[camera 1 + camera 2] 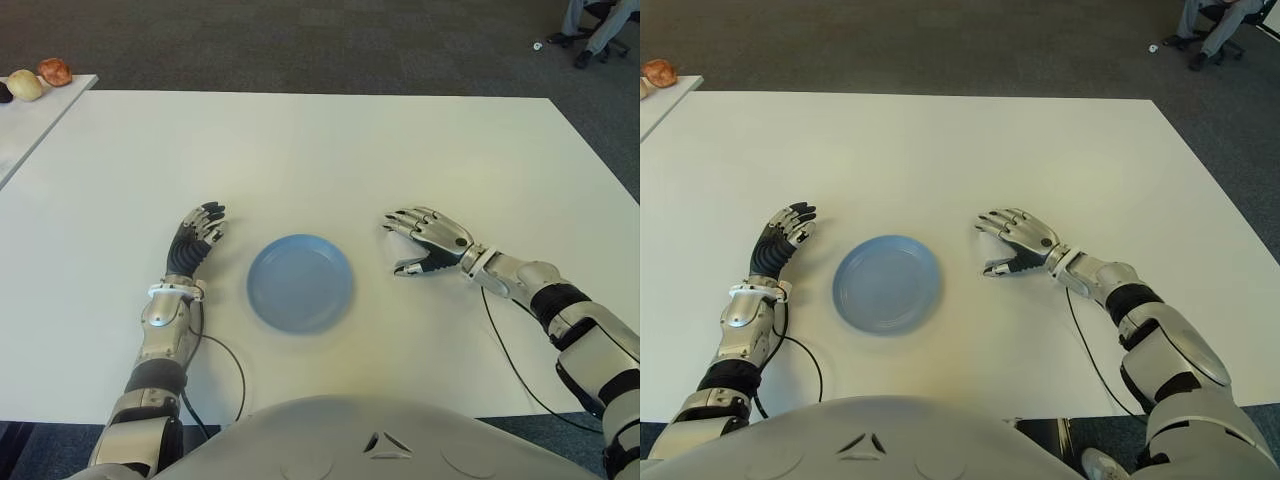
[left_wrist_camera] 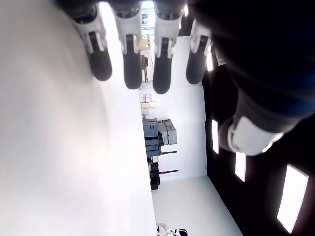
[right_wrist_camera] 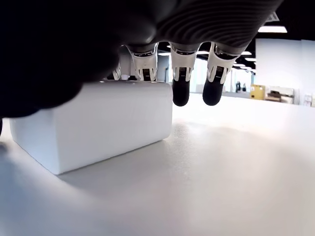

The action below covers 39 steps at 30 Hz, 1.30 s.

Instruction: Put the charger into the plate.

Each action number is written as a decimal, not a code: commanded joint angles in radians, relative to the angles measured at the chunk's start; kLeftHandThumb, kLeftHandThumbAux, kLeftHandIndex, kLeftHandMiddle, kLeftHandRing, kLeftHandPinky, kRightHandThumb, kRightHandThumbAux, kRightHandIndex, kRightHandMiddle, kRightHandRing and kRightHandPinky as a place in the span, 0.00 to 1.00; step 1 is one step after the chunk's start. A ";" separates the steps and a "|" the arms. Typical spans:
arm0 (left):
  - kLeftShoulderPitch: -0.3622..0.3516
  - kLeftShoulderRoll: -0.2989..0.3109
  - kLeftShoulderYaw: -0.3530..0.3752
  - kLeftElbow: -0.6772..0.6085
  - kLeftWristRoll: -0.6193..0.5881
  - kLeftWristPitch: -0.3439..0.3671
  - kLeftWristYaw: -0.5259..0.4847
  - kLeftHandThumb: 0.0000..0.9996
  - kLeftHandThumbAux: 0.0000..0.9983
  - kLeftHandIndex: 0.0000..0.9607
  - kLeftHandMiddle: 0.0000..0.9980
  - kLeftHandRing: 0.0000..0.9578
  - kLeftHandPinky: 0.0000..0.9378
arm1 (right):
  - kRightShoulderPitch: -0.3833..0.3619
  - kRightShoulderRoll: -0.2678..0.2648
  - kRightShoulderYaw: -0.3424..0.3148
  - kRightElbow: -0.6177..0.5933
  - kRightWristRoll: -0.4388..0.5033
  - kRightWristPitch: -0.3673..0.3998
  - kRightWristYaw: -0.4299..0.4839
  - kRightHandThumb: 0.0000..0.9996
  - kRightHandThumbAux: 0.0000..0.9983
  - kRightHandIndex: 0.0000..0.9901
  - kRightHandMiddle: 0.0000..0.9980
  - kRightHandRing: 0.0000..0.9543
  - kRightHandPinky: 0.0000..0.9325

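Observation:
The charger [image 3: 98, 123] is a white block standing on the table, seen clearly only in the right wrist view; in the eye views my right hand hides most of it. My right hand [image 1: 400, 245] arches over it just right of the blue plate [image 1: 300, 283], fingers [image 3: 180, 83] hanging over its far side and thumb apart, not closed on it. The plate has nothing in it. My left hand [image 1: 205, 225] shows left of the plate, its fingers [image 2: 132, 59] straight and holding nothing.
The white table [image 1: 320, 150] stretches far ahead. A second table at the far left carries round food items [image 1: 40, 78]. A person's legs and a chair [image 1: 600, 25] show at the far right on the carpet. A thin cable [image 1: 228, 365] loops near my left forearm.

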 commanded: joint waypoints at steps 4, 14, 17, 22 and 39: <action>0.092 -0.035 -0.012 0.053 0.003 0.090 -0.011 0.00 0.60 0.22 0.23 0.21 0.20 | 0.045 -0.007 -0.024 0.008 0.035 -0.038 0.075 0.19 0.33 0.00 0.00 0.10 0.17; 0.090 -0.035 -0.010 0.053 -0.003 0.097 -0.016 0.00 0.61 0.22 0.23 0.21 0.20 | 0.054 -0.001 -0.041 0.004 0.041 -0.042 0.088 0.20 0.32 0.00 0.00 0.11 0.19; 0.090 -0.035 -0.010 0.053 -0.004 0.097 -0.017 0.00 0.60 0.22 0.23 0.21 0.21 | 0.055 -0.001 -0.042 0.004 0.039 -0.042 0.087 0.21 0.32 0.00 0.00 0.11 0.20; 0.092 -0.033 -0.010 0.051 -0.005 0.092 -0.018 0.00 0.60 0.22 0.23 0.22 0.21 | 0.054 -0.002 -0.039 -0.001 0.026 -0.040 0.073 0.20 0.32 0.00 0.01 0.14 0.26; 0.095 -0.036 -0.007 0.044 -0.010 0.095 -0.016 0.00 0.61 0.22 0.23 0.22 0.20 | 0.001 0.060 0.081 0.156 -0.191 0.106 -0.430 0.57 0.67 0.48 0.78 0.83 0.90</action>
